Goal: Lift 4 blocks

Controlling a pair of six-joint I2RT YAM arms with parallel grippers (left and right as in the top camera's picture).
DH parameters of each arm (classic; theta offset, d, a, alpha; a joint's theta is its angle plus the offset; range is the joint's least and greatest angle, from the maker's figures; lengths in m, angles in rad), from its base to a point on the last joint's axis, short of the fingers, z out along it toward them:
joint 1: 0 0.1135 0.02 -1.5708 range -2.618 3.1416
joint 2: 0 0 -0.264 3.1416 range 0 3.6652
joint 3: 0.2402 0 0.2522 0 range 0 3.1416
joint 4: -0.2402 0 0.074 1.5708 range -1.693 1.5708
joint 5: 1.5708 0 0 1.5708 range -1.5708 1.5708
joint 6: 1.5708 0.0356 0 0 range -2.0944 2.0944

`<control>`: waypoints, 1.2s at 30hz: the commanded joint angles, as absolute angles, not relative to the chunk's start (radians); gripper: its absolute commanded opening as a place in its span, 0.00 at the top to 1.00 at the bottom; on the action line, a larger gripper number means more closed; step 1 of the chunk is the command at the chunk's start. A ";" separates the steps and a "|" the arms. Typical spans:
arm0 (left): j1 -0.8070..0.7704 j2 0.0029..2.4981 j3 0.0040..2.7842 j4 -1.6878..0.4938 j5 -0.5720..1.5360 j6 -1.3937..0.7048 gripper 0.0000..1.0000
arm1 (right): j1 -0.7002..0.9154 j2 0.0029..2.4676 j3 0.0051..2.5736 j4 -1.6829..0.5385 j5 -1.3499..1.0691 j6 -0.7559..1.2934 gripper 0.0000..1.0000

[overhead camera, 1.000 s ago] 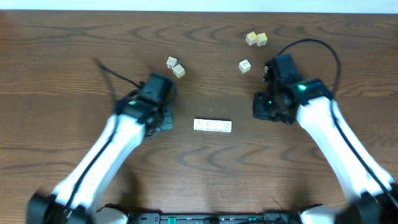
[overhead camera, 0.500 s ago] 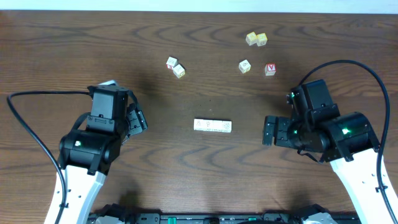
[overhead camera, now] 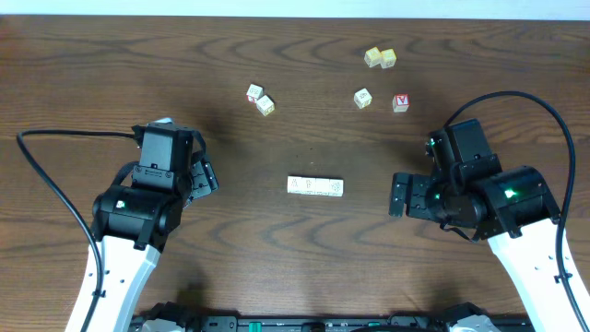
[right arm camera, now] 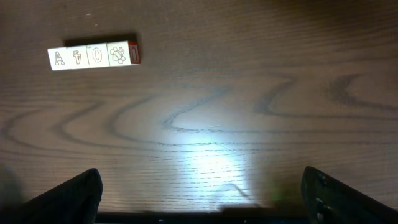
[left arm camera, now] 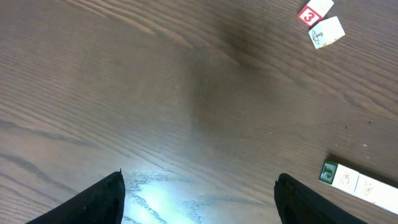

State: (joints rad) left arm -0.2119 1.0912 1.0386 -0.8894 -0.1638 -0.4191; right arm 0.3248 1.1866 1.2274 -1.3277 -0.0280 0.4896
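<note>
Blocks [overhead camera: 315, 186] lie end to end as one short pale bar on the table [overhead camera: 83, 83], between the two end effectors and touching neither.

The left end effector [overhead camera: 206, 177] has its fingers spread wide apart with nothing between them. The bar is well off to its right. In the left wrist view only the bar's near end shows, at the lower right edge just past the right fingertip, with what seems to be a green print on the end face.

The right end effector [overhead camera: 398, 195] is likewise spread wide and empty. Its open side faces down, and the bar lies near it but clear of it. From the right wrist camera the bar sits ahead of the fingers and off to the left. Its top faces carry outline prints, an A and an O among them, and its end face is reddish.

Beyond the left end effector, farther up the table, a pair of cubes [overhead camera: 255, 93] touch. One of them shows a red face with a 3 in the left wrist view. Beyond the right end effector lie a red-printed cube [overhead camera: 400, 102], a single pale cube [overhead camera: 363, 98] near it, and two yellowish cubes [overhead camera: 373, 57] side by side farther off.
</note>
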 commanded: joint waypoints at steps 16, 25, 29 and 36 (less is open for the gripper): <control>-0.207 1.093 1.063 -0.890 -0.181 -0.417 0.23 | 0.316 1.112 1.107 -1.080 -0.005 0.443 0.01; -0.207 1.093 1.063 -0.890 -0.181 -0.417 0.22 | 0.133 0.747 0.595 -0.477 -0.166 0.355 0.01; -0.207 1.093 1.063 -0.890 -0.181 -0.417 0.22 | 0.003 0.515 0.398 -0.310 -0.276 0.313 0.01; -0.207 1.093 1.063 -0.890 -0.181 -0.417 0.22 | -0.041 0.245 0.181 -0.115 -0.280 0.260 0.01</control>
State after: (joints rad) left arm -0.2111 1.0916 1.0424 -0.8883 -0.1638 -0.4191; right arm -0.0315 0.3317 0.2478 -0.1535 -0.2481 0.3206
